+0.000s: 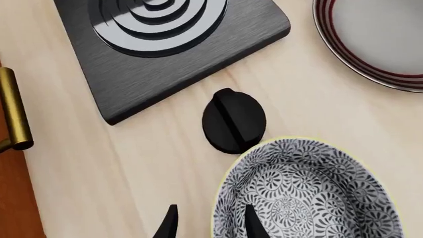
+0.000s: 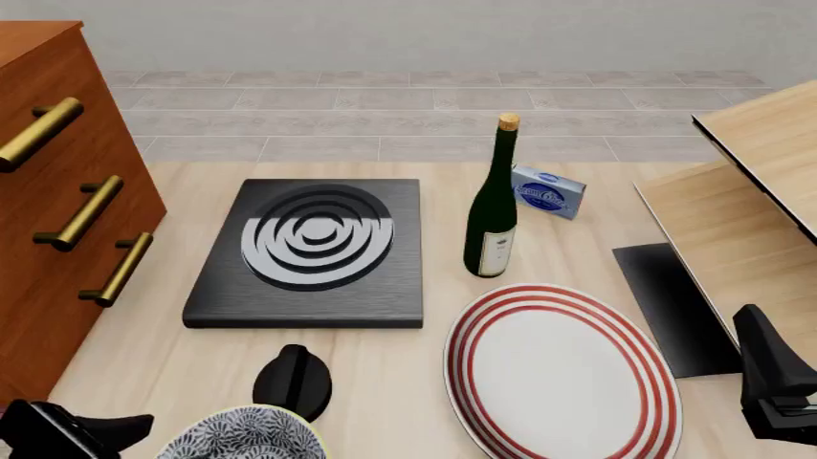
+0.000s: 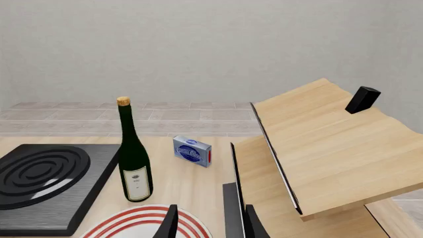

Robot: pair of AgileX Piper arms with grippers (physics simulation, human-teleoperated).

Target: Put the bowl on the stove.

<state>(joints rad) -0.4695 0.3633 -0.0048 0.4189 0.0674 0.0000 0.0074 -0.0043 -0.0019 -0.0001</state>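
From my seat, the bowl (image 2: 243, 435) sits at the near edge of the table (image 2: 383, 373), just behind it the black knob (image 2: 293, 381), and farther back the stove (image 2: 310, 251) with its silver-grey ringed burner. The bowl is off the stove, with the knob between them.

Through the left wrist camera I see the left gripper (image 1: 210, 223) with its fingers spread: one fingertip hangs over the bowl's (image 1: 307, 191) patterned inside, the other over bare wood outside the rim. I cannot tell whether either touches the bowl. The knob (image 1: 233, 120) lies just beside the bowl's rim, and the stove's (image 1: 172, 54) corner is near it.

The right gripper (image 3: 210, 223) is also spread, holding nothing, hovering over the edge of the red-ringed plate (image 3: 142, 223) beside a wooden rack (image 3: 324, 148).

Behind the plate (image 2: 562, 373) stands a dark wine bottle (image 2: 492, 206) with a pale label; its print is too small for me to read. A small blue box (image 2: 548, 191) lies past it, with a white oval logo I cannot make out. A drawer cabinet (image 2: 64, 191) with brass handles stands at the left.
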